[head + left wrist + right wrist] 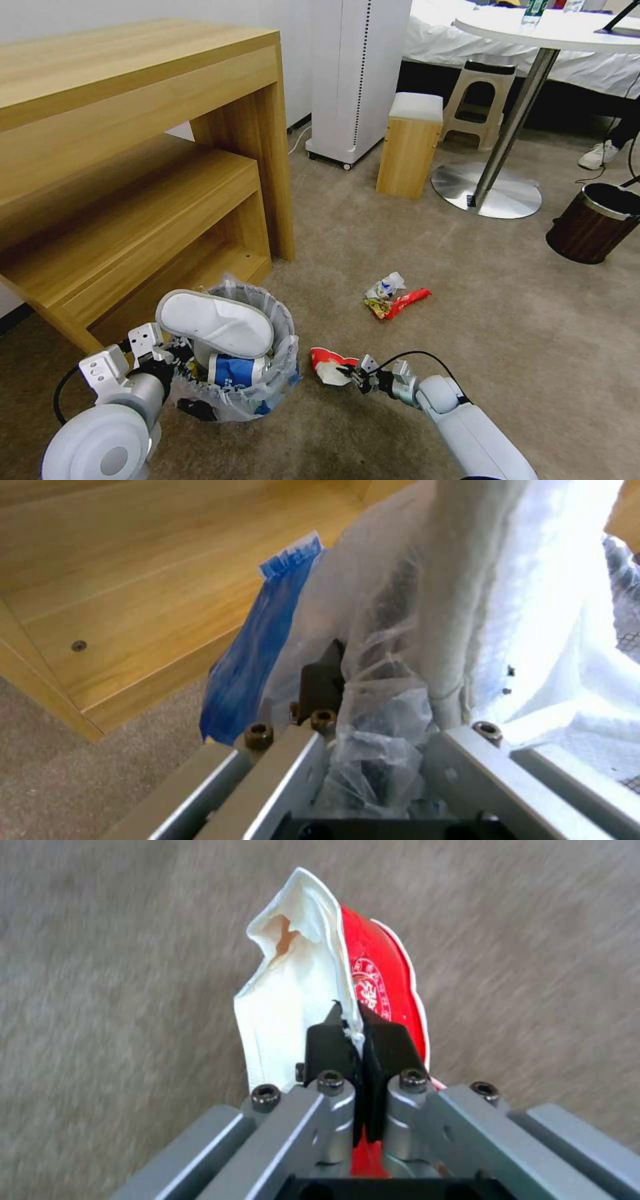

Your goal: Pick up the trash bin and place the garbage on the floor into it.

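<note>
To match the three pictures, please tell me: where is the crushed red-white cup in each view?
Head view: crushed cup low centre, in the right gripper, beside the trash bin.
Left wrist view: not in it.
Right wrist view: centre, pinched between the fingers.
Shared landmark: the floor.

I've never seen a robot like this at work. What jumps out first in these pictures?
Probably the right pincer, clamped shut on a crushed red-and-white paper cup held just over the beige carpet. Beside it, the left pincer grips the rim of a small round bin lined with crinkly clear plastic, already stuffed with a white flat slipper. A red wrapper with crumpled scraps lies farther out on the carpet.
</note>
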{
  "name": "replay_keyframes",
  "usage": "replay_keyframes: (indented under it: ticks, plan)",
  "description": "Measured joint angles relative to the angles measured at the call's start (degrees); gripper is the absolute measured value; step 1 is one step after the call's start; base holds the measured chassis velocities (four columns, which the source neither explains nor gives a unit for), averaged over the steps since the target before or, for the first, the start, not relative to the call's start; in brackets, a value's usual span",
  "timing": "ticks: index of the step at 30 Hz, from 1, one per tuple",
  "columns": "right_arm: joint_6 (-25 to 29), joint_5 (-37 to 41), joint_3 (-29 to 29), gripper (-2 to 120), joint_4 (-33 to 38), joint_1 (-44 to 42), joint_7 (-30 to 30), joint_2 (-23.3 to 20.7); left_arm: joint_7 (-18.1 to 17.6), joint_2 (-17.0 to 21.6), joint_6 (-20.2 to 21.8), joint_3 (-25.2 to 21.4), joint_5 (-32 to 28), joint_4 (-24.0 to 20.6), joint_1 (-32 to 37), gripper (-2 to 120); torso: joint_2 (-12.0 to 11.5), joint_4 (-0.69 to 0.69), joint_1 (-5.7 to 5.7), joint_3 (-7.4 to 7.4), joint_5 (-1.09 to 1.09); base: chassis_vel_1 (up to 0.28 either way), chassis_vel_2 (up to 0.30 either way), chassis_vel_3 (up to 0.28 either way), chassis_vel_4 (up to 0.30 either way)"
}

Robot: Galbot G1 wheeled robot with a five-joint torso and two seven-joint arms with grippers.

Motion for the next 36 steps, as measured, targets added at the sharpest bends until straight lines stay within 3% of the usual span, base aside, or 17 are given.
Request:
replay_keyframes:
  ticks: [8, 11, 12, 15, 17, 19, 24, 26, 30, 36]
  plan:
    - [1.21, 5.98, 1.41, 0, 13.41, -3.23, 2.04, -4.46, 0.04, 0.12, -0.06, 0.02, -0.29, 0.31, -0.26, 1, 0.0, 0.0, 0.0, 0.0, 0.0, 0.0, 0.0, 0.0, 0.0]
    - [3.98, 13.54, 2.9, 0, 22.58, -4.97, 0.6, -8.42, 0.04, 0.14, -0.07, 0.6, -0.42, 0.32, -0.3, 1, 0.0, 0.0, 0.0, 0.0, 0.0, 0.0, 0.0, 0.0, 0.0]
    - [3.98, 13.54, 2.9, 0, 22.58, -4.97, 0.6, -8.42, 0.04, 0.14, -0.07, 0.6, -0.42, 0.32, -0.3, 1, 0.0, 0.0, 0.0, 0.0, 0.0, 0.0, 0.0, 0.0, 0.0]
    - [5.98, 25.39, 4.19, 0, 32.45, -5.84, -3.83, -11.67, 0.04, 0.06, -0.08, 1.68, -0.45, 0.32, 0.08, 1, 0.0, 0.0, 0.0, -0.01, -0.01, 0.0, 0.0, 0.0, 0.0]
    - [6.26, 27.12, 4.26, 0, 33.89, -5.9, -4.82, -12.07, 0.04, 0.0, -0.08, 1.93, -0.46, 0.32, 0.2, 1, 0.0, 0.0, 0.0, -0.01, -0.01, 0.0, 0.0, 0.0, 0.0]
    - [6.66, 34.04, 4.23, 0, 39.23, -5.96, -9.37, -13.37, 0.04, -0.32, -0.08, 3.0, -0.44, 0.32, 0.44, 1, 0.0, 0.0, 0.0, -0.01, -0.01, 0.0, 0.0, 0.0, 0.0]
    - [6.47, 38.31, 3.33, 0, 41.97, -6.02, -14.11, -13.62, 0.07, -0.64, -0.06, 4.48, -0.39, 0.3, 0.7, 1, 0.0, 0.0, 0.0, -0.01, 0.0, 0.0, 0.0, 0.0, 0.0]
    - [5.9, 39.4, 2.04, 0, 42.28, -6.0, -18.58, -13.14, 0.07, -0.95, -0.05, 6.01, -0.25, 0.0, 1.07, 1, 0.0, 0.0, 0.0, -0.01, -0.01, 0.0, 0.0, 0.0, 0.0]
    - [5.3, 38.18, 0.69, 0, 40.4, -5.61, -23.05, -11.91, 0.05, -1.29, 0.02, 7.53, -0.11, -1.27, 1.59, 1, 0.0, 0.0, 0.0, 0.0, 0.0, 0.0, 0.0, 0.0, 0.0]
    - [4.89, 35.16, -0.49, 0, 37.57, -4.95, -25.22, -11.17, -0.06, -1.11, 0.15, 7.75, -0.12, -2.67, 2.23, 1, 0.0, 0.0, 0.0, 0.0, 0.0, 0.0, 0.0, 0.0, 0.0]
